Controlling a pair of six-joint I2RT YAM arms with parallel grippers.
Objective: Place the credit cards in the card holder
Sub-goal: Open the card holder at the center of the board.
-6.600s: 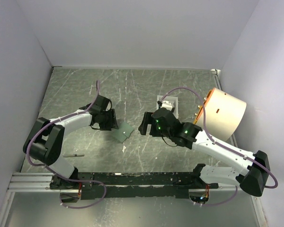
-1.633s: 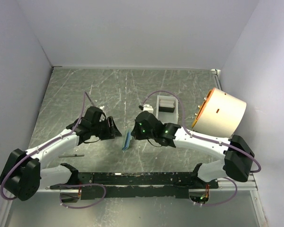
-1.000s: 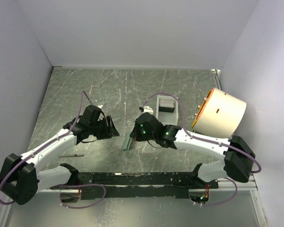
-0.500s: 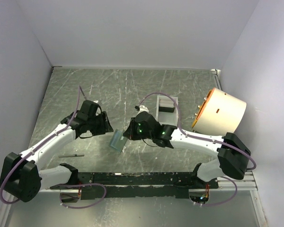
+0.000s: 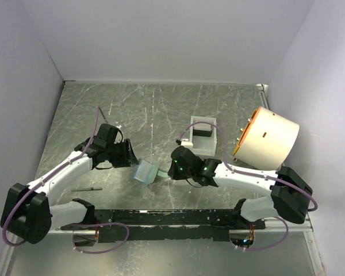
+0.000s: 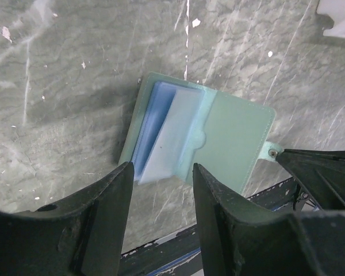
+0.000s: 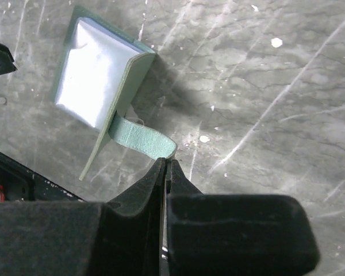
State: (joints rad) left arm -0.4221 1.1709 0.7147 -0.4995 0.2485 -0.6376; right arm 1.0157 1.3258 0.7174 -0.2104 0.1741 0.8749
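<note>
The card holder (image 5: 145, 172) lies open on the table between the two arms, sage green outside with pale blue pockets (image 6: 167, 129) inside. Its snap strap (image 7: 141, 144) curls up from the cover into my right gripper (image 7: 165, 163), which is shut on the strap's end. My left gripper (image 6: 161, 169) hovers just left of and above the holder (image 6: 230, 144), open, with nothing between its fingers. In the top view the right gripper (image 5: 171, 169) sits at the holder's right edge. No credit cards show clearly; the dark inside of the tray cannot be made out.
A white rectangular tray (image 5: 204, 135) stands behind the right arm. A large tan drum (image 5: 267, 138) lies on its side at the right wall. A thin stick (image 5: 87, 189) lies at the front left, and a black rail (image 5: 161, 217) runs along the near edge.
The holder went from standing on edge to lying open. The right gripper drew the strap back to the right. The left gripper stayed beside the holder, its jaws narrowing slightly.
</note>
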